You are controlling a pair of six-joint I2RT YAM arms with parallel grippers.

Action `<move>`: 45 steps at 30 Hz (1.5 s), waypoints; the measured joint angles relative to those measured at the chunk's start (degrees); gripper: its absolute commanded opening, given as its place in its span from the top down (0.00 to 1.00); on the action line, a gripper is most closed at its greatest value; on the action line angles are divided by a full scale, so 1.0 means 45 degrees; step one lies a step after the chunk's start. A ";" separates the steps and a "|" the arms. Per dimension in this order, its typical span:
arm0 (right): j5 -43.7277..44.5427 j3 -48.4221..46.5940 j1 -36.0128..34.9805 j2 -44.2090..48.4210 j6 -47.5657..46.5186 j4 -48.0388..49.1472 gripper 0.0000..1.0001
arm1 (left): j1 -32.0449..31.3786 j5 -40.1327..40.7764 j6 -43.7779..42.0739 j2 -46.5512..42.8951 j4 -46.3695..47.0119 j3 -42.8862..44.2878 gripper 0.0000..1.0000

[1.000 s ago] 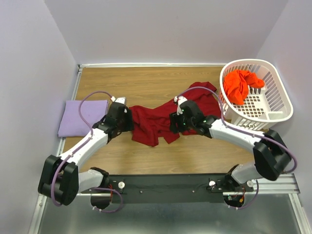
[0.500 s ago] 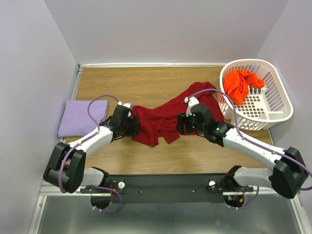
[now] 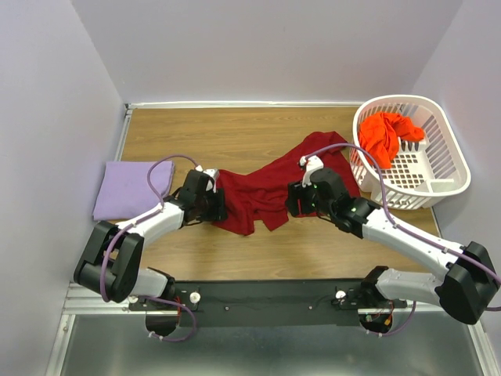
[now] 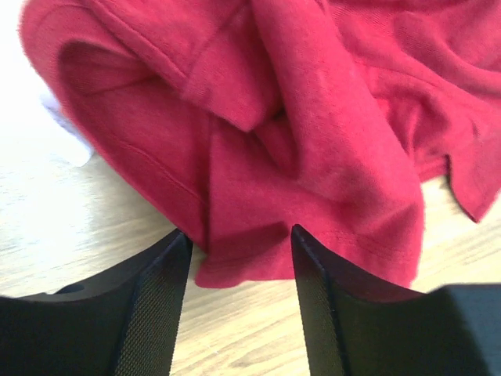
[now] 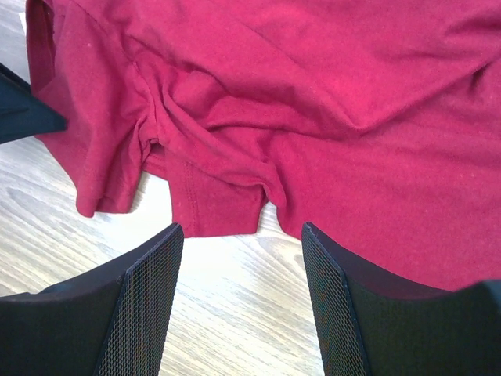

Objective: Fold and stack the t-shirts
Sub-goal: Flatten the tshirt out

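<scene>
The dark red t-shirt (image 3: 262,184) lies crumpled across the middle of the desk (image 3: 235,133). It stretches from left of centre toward the white lattice basket (image 3: 442,168) at the far right, and its far right end is just beside the basket's wall. The left hand (image 3: 218,206) sits low at the shirt's left end. In the left wrist view its two black fingers (image 4: 156,305) stand apart, with the shirt's rolled hem lying between their tips. Bare wood shows in the gap nearer the wrist, so this hand is released and not clenched on the cloth. The right hand (image 3: 290,202) is at the near edge of the shirt's middle. In the right wrist view its fingers (image 5: 145,305) are spread wide and point at a small flap of hem lying on the wood just ahead of the tips. Nothing is pinched between them, so this hand is released too. The pale lavender t-shirt (image 3: 133,188) lies folded flat as a rectangle at the left edge of the desk, well apart from the red one and beyond the left arm. The bright orange-red t-shirt (image 3: 386,137) sits bunched inside the basket, toward its far left part.
</scene>
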State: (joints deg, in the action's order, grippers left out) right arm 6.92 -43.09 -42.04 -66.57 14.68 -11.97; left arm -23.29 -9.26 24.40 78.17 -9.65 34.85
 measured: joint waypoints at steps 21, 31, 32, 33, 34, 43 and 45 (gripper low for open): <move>0.0102 0.0024 0.0000 0.0155 -0.0053 -0.0044 0.31 | -0.0024 -0.0665 0.0520 -0.0228 -0.0831 -0.0049 0.66; 0.0189 0.0141 0.0000 0.0160 -0.0058 -0.0044 0.31 | -0.0024 -0.0573 0.1797 -0.0971 -0.0466 -0.0680 0.69; 0.0189 0.0141 -0.0005 0.0160 -0.0058 -0.0044 0.31 | -0.0024 -0.0573 0.1889 -0.0981 -0.0457 -0.0690 0.69; 0.0189 0.0141 0.0000 0.0160 -0.0063 -0.0044 0.31 | -0.0024 -0.0578 0.1962 -0.1001 -0.0437 -0.0690 0.69; 0.0189 0.0141 0.0000 0.0160 -0.0058 -0.0044 0.31 | -0.0024 -0.0573 0.2021 -0.1035 -0.0447 -0.0690 0.69; 0.0194 0.0151 -0.0005 0.0160 -0.0058 -0.0044 0.31 | -0.0024 -0.0413 0.2463 -0.1734 -0.0481 -0.0568 0.68; 0.0194 0.0151 0.0000 0.0160 -0.0058 -0.0049 0.31 | -0.0024 -0.0379 0.2535 -0.1724 -0.0491 -0.0559 0.67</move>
State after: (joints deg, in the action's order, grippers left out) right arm 7.79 -42.41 -42.04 -65.84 14.41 -12.19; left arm -23.40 -10.96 35.81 70.41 -11.86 32.34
